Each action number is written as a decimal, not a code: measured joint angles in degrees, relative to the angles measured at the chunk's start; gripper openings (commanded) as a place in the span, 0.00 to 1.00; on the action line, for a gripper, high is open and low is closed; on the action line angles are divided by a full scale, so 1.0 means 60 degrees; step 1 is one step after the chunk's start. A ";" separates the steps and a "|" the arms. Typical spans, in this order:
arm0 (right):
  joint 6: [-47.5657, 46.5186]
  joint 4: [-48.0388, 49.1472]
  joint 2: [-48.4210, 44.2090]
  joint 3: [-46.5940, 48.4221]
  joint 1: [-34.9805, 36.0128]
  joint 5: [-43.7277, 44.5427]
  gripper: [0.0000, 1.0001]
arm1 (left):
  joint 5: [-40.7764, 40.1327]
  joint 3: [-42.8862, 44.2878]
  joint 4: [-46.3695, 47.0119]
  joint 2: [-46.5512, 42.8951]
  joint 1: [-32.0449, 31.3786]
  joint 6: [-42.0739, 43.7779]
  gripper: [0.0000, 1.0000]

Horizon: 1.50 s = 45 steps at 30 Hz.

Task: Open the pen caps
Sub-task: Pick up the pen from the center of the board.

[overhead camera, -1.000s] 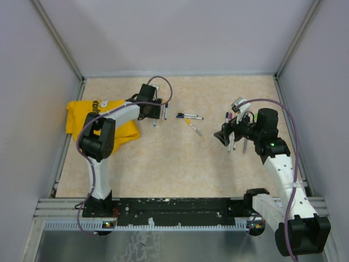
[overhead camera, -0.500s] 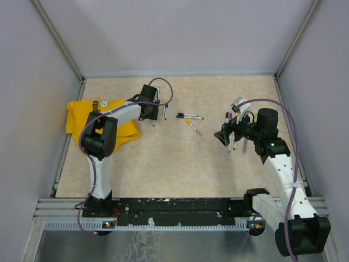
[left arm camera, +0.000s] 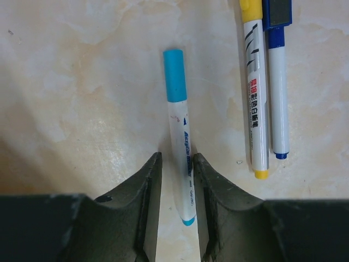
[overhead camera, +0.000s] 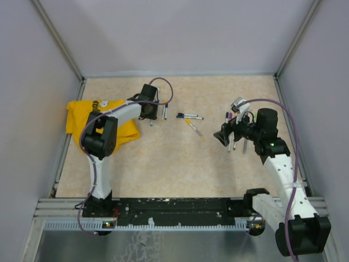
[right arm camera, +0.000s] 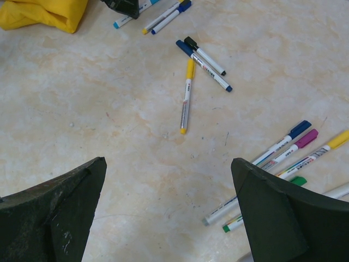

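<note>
In the left wrist view a white pen with a light blue cap lies on the table between my left gripper's fingers. The right finger is close to the barrel and a narrow gap shows on the left side, and the gripper is still closing. Beside it lie a yellow-capped pen and a blue pen. My right gripper hovers wide open over bare table. Ahead of it lie a yellow-capped pen and two pens with a black cap and a blue cap. To its right lie several pens, one with a magenta cap.
A crumpled yellow cloth lies at the table's left under the left arm. Grey walls with metal rails enclose the table on three sides. Three pens sit mid-table between the arms, and more pens lie under the right gripper.
My left gripper's fingers have narrowed around the light blue pen, and the wrist has shifted slightly. The right arm has not moved.
</note>
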 measured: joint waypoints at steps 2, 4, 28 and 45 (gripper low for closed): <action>0.0000 0.0000 0.0000 0.0000 0.0000 0.0007 0.98 | -0.0011 0.0029 -0.0051 0.0015 0.0000 0.0007 0.29; 0.0000 0.0000 0.0000 0.0000 0.0000 0.0011 0.98 | -0.0018 0.0033 -0.0062 0.0015 0.0000 0.0004 0.25; 0.0248 0.0244 0.0331 -0.0229 0.0284 -0.0474 0.97 | 0.0164 -0.1836 0.0452 -0.1257 0.0025 -0.0342 0.00; 0.1257 0.1807 0.1155 -0.1169 0.0954 -0.2215 0.91 | 0.1453 -0.5457 0.2320 -0.3708 -0.0055 -0.1417 0.00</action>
